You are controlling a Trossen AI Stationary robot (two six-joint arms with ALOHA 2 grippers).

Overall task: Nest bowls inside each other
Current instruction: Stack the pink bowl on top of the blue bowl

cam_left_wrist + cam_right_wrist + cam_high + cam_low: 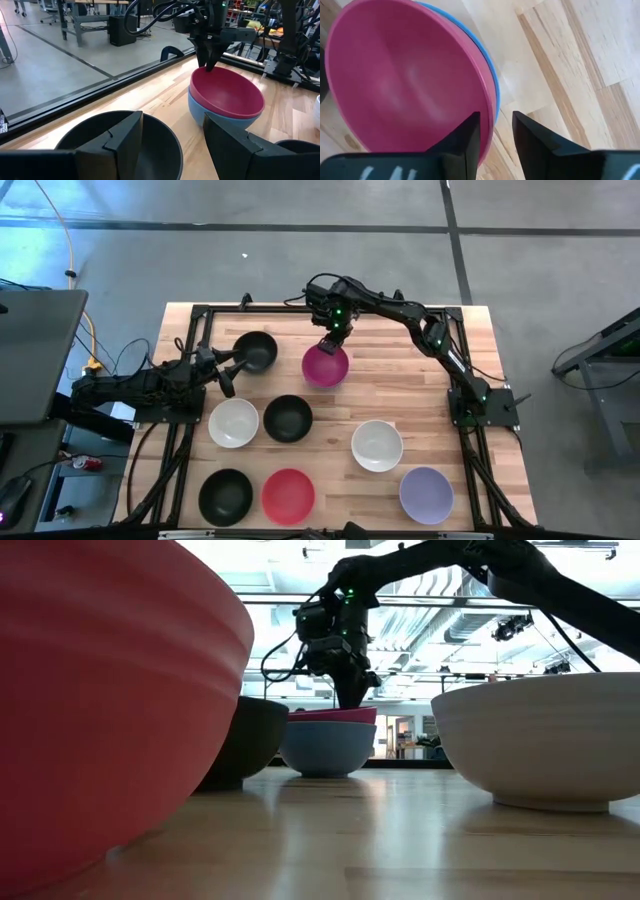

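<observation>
A magenta bowl (325, 366) sits nested in a blue bowl (327, 748) at the far middle of the table. My right gripper (496, 132) points down over their far rim, open. One finger is inside the magenta bowl (405, 75) and one outside the blue wall (487, 55). My left gripper (228, 372) waits open at the table's left. It is level, just short of a black bowl (255, 352) that stands on its base; the black bowl (120, 145) shows between and beyond the fingers. My right gripper straddles the far rim (491, 107) of the nested magenta and blue bowls from above, fingers pointing down. A gap shows between the fingers, and I cannot tell whether either still touches the rim. Both bowls rest on the table, upright.
Nearer me stand a white bowl (233, 423), a black bowl (288, 418), a second white bowl (377, 445), a black bowl (225, 496), a red bowl (288, 494) and a lavender bowl (426, 493). Bare wood lies between the rows and at the far right.
</observation>
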